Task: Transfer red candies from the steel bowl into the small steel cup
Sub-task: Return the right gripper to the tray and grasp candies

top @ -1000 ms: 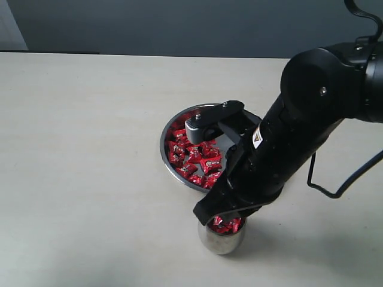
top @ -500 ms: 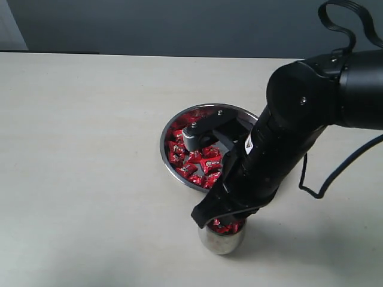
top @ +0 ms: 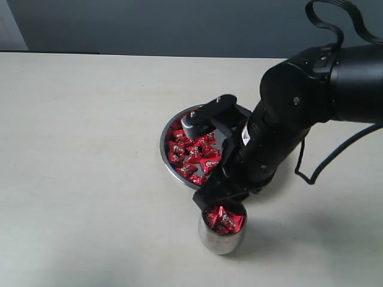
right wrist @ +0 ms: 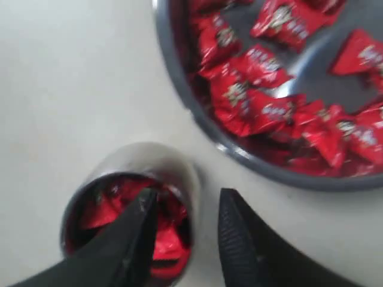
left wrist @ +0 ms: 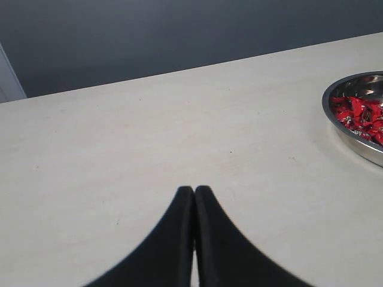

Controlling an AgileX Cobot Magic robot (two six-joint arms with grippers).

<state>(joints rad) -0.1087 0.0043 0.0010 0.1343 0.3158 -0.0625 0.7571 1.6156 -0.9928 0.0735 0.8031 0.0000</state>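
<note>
Astride the rim of the small steel cup [right wrist: 157,153], right gripper [right wrist: 189,197] apart; left gripper [left wrist: 194,191] together.

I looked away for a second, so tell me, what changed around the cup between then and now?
The right gripper has drawn back a little from the mouth of the small steel cup, toward the steel bowl, so more of the red candies in the cup show. Its jaws now stand apart, holding nothing. Cup and bowl stayed where they were.
</note>
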